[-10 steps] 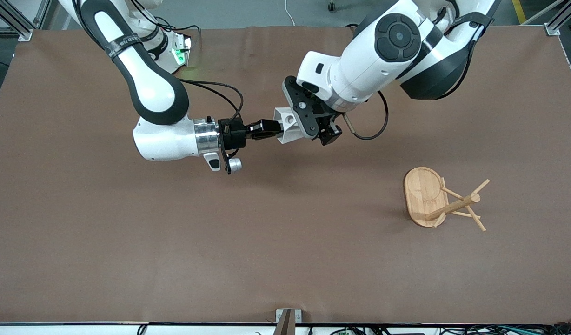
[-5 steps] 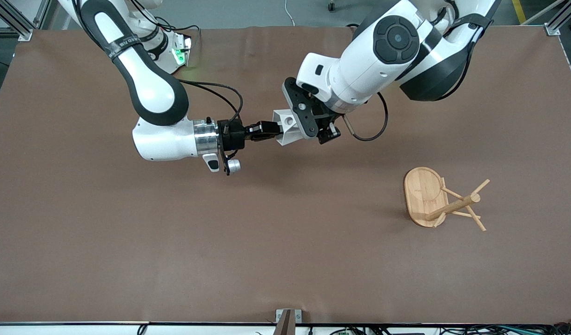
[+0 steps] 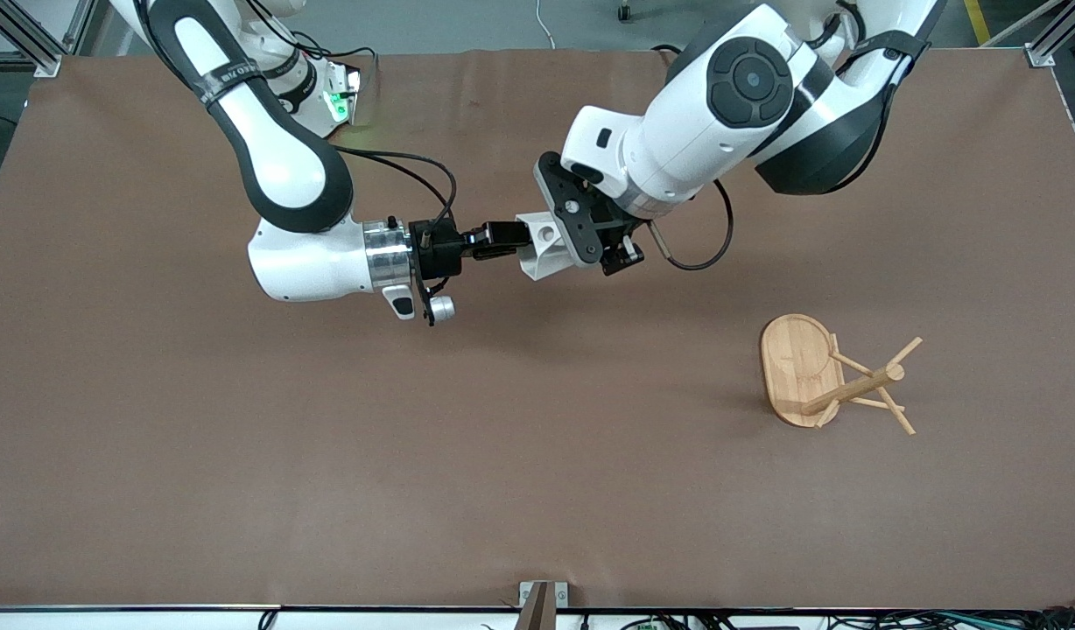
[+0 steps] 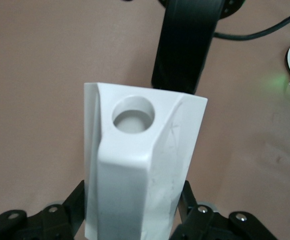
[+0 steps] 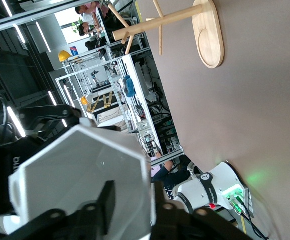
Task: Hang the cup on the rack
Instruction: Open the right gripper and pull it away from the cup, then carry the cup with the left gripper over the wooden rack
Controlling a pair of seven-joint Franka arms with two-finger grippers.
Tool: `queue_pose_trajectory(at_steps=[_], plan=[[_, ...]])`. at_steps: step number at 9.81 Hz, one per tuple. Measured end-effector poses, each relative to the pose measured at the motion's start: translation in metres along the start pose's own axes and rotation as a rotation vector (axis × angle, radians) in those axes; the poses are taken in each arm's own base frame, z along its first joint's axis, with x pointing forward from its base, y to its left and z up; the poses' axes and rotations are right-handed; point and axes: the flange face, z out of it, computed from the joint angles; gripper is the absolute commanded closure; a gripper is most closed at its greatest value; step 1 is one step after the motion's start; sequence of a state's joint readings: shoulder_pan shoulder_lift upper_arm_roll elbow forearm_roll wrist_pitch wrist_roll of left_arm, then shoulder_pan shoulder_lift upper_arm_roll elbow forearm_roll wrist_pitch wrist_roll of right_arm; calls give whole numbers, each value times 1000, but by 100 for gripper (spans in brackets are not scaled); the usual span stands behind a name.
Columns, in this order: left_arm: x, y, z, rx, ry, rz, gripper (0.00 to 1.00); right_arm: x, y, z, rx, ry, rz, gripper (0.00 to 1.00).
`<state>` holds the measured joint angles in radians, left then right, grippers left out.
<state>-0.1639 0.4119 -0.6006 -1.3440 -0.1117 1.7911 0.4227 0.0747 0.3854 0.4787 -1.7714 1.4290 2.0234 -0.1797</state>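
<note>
The white faceted cup (image 3: 542,248) hangs in the air over the middle of the table, held by my left gripper as the right one lets go. My right gripper (image 3: 511,236) is letting go of the cup's rim wall, one finger inside the cup (image 5: 80,175) and one outside, in the right wrist view (image 5: 132,200). My left gripper (image 3: 577,245) is shut on the cup's body (image 4: 140,165), with its fingers against both sides (image 4: 135,200). The round handle hole faces the left wrist camera. The bamboo rack (image 3: 800,367) stands toward the left arm's end, nearer the front camera, and also shows in the right wrist view (image 5: 207,35).
A green-lit box (image 3: 340,101) sits by the right arm's base at the table's back edge. A metal bracket (image 3: 542,595) is at the front edge. A black cable (image 3: 713,245) loops from the left wrist.
The cup and both grippers have hardly moved. My left gripper has closed on the cup, and my right one has begun to open.
</note>
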Motion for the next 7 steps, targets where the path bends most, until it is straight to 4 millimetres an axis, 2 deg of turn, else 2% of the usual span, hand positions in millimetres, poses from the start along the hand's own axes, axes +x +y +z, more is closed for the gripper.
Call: queue_pose_trajectory(at_steps=[1, 3, 4, 5, 7], plan=[[0, -2, 2, 1, -1, -1, 100, 6, 1, -13, -5, 21, 0, 0], [0, -3, 2, 2, -1, -6, 100, 23, 11, -63, -97, 74, -36, 0], [-1, -4, 2, 2, -1, -15, 99, 33, 20, -99, -188, 112, -58, 0], [-2, -7, 0, 4, 1, -36, 100, 42, 32, -145, -325, 162, -64, 0], [-18, -35, -10, 10, -1, -136, 100, 48, 50, -229, -609, 250, -65, 0]])
